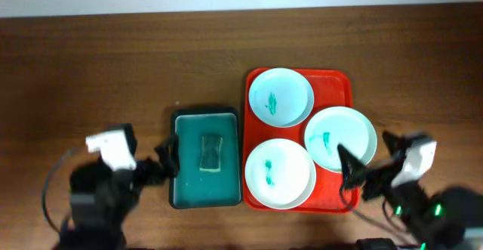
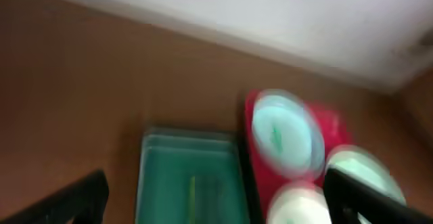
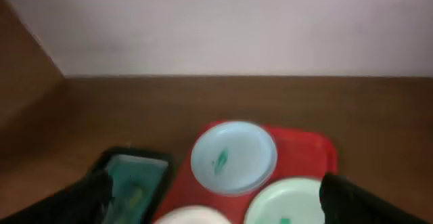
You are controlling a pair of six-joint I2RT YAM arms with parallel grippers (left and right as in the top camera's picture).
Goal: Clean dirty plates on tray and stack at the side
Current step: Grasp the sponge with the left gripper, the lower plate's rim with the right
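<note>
Round pale mint plates (image 1: pixel 281 97), teal-smeared, all sit on the red rectangular plastic tray (image 1: pixel 337 80) overhead; cleaning looks unstarted. Left wrist: left gripper (image 2: pixel 216 176) spread empty, facing the dark green plastic tray (image 2: pixel 152 143). Right wrist: right gripper (image 3: pixel 215 178) likewise; fetching the sponge (image 1: pixel 210 153) seems next.

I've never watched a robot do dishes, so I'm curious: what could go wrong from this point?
The three plates crowd the red tray, rims touching or nearly so; lifting one may nudge its neighbours. The open right gripper sits at the right plate edge by the tray rim and might catch it. The open left gripper hangs beside the dark teal tray holding the sponge; a careless reach could shove that tray.
</note>
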